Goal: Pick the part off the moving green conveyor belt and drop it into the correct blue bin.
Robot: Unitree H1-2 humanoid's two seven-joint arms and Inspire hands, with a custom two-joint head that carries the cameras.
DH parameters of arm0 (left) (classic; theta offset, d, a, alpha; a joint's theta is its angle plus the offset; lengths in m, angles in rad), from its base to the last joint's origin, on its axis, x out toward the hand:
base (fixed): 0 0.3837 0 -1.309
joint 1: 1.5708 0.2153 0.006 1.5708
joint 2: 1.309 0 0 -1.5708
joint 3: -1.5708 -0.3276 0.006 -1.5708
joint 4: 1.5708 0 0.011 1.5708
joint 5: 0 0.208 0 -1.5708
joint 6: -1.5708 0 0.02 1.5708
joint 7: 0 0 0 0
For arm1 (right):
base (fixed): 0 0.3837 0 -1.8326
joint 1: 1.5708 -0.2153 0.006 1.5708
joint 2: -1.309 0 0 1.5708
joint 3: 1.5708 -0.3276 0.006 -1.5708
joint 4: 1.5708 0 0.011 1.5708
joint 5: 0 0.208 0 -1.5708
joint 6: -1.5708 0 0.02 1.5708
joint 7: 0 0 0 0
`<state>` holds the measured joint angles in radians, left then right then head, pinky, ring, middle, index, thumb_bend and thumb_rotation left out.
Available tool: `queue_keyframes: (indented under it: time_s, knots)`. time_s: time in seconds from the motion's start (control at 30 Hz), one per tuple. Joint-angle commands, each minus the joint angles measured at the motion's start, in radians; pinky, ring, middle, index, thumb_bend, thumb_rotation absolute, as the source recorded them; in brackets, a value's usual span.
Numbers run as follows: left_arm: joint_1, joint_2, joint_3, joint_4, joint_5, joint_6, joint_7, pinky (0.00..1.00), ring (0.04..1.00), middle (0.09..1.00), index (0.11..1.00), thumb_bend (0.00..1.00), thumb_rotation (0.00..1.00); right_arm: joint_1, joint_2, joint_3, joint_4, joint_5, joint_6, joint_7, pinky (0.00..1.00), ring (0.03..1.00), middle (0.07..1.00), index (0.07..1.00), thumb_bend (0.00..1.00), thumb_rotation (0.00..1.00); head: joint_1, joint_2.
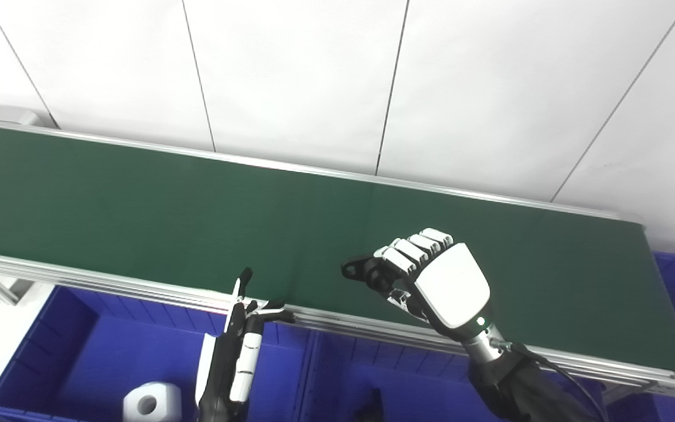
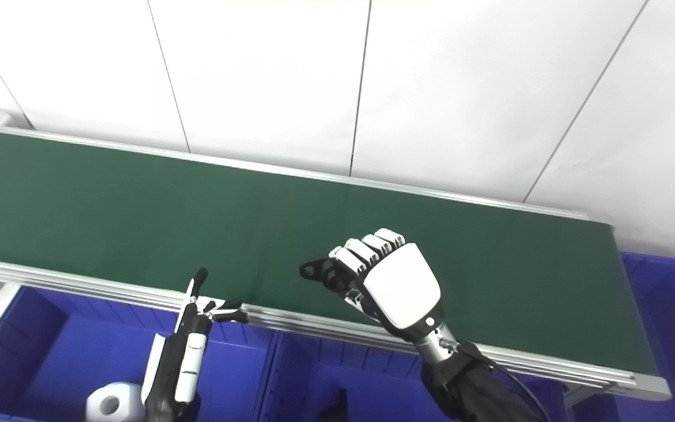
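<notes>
At centre frame, a black part (image 1: 364,271) is held by the closed right hand (image 1: 440,281) above the green belt (image 1: 138,211), apparently for carrying to a blue bin (image 1: 79,346). At lower left, the empty left hand (image 1: 238,346) is kept open.

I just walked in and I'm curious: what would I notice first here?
Probably the right hand, white-backed, closed around a black part above the long green conveyor belt. Next, the left hand waits with fingers apart by the belt's near rail, over a blue bin with a white part in it.
</notes>
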<state>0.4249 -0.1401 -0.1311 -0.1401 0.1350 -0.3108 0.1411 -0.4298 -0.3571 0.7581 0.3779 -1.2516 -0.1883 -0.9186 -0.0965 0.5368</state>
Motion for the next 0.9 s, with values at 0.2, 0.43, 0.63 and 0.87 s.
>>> queue_keyframes:
  time_s: [0.2,0.43,0.63,0.87]
  knots:
    - [-0.05,0.005,0.028,-0.03,-0.001,0.039,-0.004,1.0,0.789,0.565,1.0,0.38,1.0,0.02,-0.038,-0.049,-0.129,-0.025,-0.013,0.037,0.17,0.205,0.469,0.483,0.53,0.0,-0.032,0.045]
    - [-0.1,0.015,0.053,-0.052,-0.007,0.116,-0.012,1.0,0.829,0.596,1.0,0.42,1.0,0.023,-0.039,-0.07,-0.137,-0.029,-0.03,0.029,0.17,0.197,0.469,0.482,0.53,0.0,-0.088,0.147]
    - [-0.146,0.041,0.074,-0.063,-0.022,0.161,-0.016,1.0,0.825,0.612,1.0,0.41,1.0,0.035,-0.067,-0.07,-0.153,-0.031,-0.054,0.07,0.16,0.187,0.469,0.482,0.53,0.0,-0.132,0.246]
    - [-0.183,0.063,0.083,-0.086,-0.008,0.224,-0.014,1.0,0.884,0.596,0.985,0.48,1.0,0.073,-0.094,-0.055,-0.159,-0.057,-0.071,0.086,0.16,0.194,0.469,0.482,0.53,0.0,-0.142,0.269]
